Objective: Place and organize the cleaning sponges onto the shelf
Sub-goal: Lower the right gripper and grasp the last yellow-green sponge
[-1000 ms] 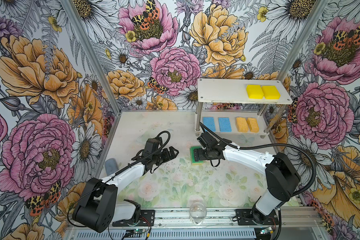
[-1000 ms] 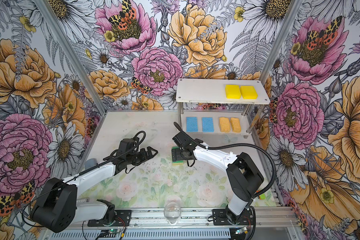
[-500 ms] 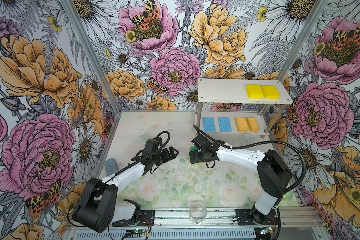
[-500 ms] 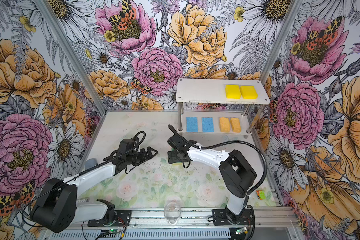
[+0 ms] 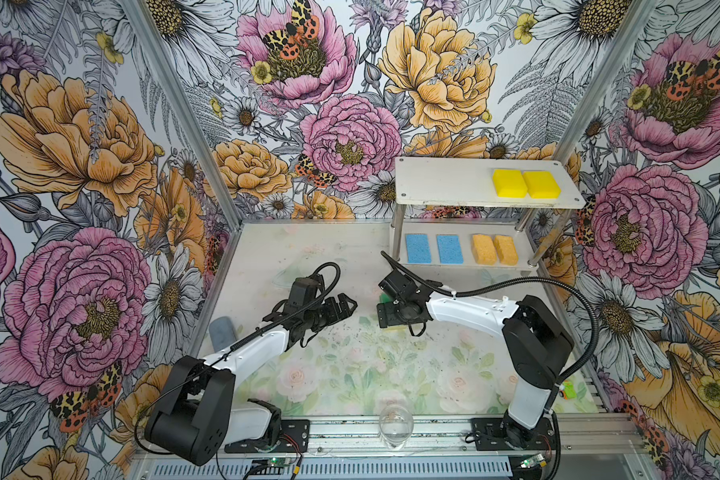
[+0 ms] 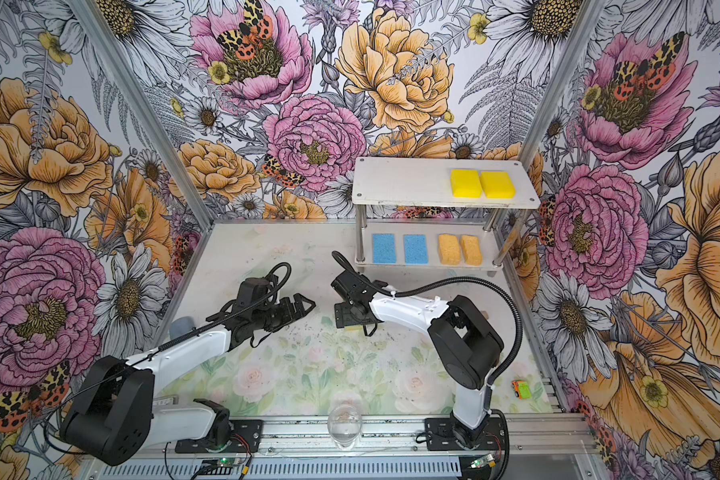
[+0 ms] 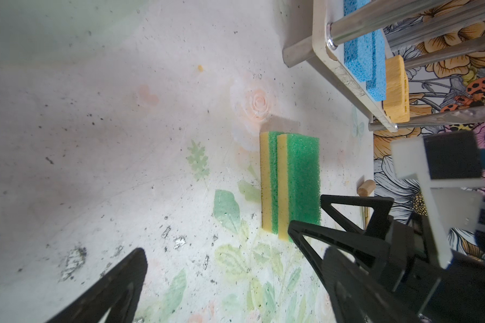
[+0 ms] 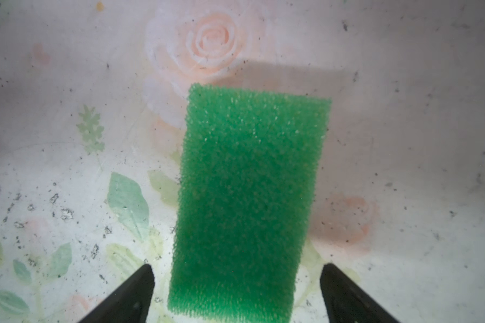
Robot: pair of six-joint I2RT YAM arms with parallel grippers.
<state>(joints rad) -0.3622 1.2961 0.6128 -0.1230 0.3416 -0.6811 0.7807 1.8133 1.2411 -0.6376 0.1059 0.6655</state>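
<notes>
My table (image 5: pixel 350 257) carries two stacked green-topped sponges (image 7: pixel 291 181) and the shelf (image 5: pixel 441 183): blue sponges (image 5: pixel 418 248) and orange-yellow sponges (image 5: pixel 484 249) below, bright yellow sponges (image 5: pixel 509 183) on top.

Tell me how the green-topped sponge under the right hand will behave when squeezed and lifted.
Probably soft: the top sponge has a coarse green pad on yellow foam, so it should squash when the open right hand closes. That porous look suggests light weight. It sits stacked on a second sponge, slightly offset, so a push may slide it off.
</notes>
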